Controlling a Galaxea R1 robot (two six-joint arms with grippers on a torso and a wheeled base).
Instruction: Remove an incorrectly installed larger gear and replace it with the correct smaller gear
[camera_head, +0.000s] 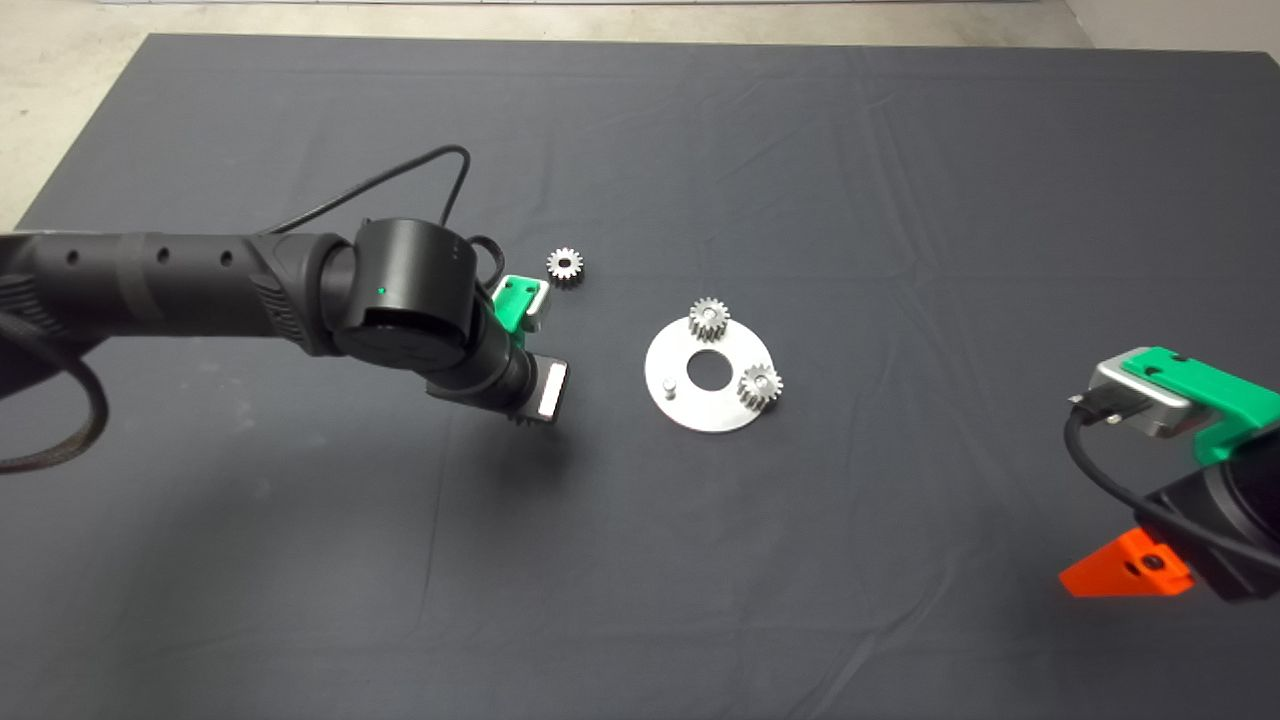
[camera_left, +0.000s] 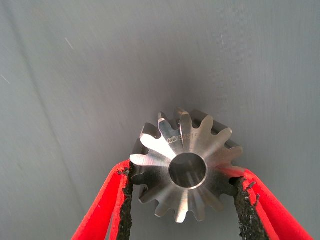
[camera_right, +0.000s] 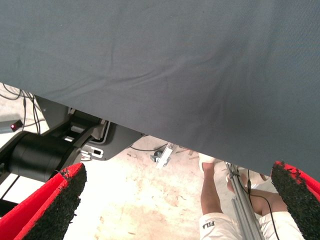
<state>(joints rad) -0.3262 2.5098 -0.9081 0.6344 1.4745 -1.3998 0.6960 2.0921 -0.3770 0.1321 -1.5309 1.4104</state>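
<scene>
While you watch the left wrist view, take these readings:

Left claw (camera_left: 182, 200): pinching the larger gear (camera_left: 186, 167); one black pad (camera_left: 125, 200) presses the teeth on one flank, the other pad on the opposite flank.
Larger gear: squarely between the two red fingers, bore facing you, over bare dark mat (camera_head: 900, 200).
Left arm: in the head view it reaches in from 9 o'clock and stops short of the round silver plate (camera_head: 680, 350); the gear itself hardly shows there.
Smaller gear (camera_head: 565, 264): lying loose on the tabletop at about 10 o'clock from the plate, just beyond the left claw.
Plate: two small gears on its pegs, at 12 o'clock (camera_head: 709, 318) and 4 o'clock (camera_head: 759, 384); a bare peg (camera_head: 668, 386) at 8 o'clock.
Right claw (camera_right: 175, 200): spread wide, parked at the mat's 4 o'clock edge; you see floor and a person's leg (camera_right: 210, 192) past it.
</scene>
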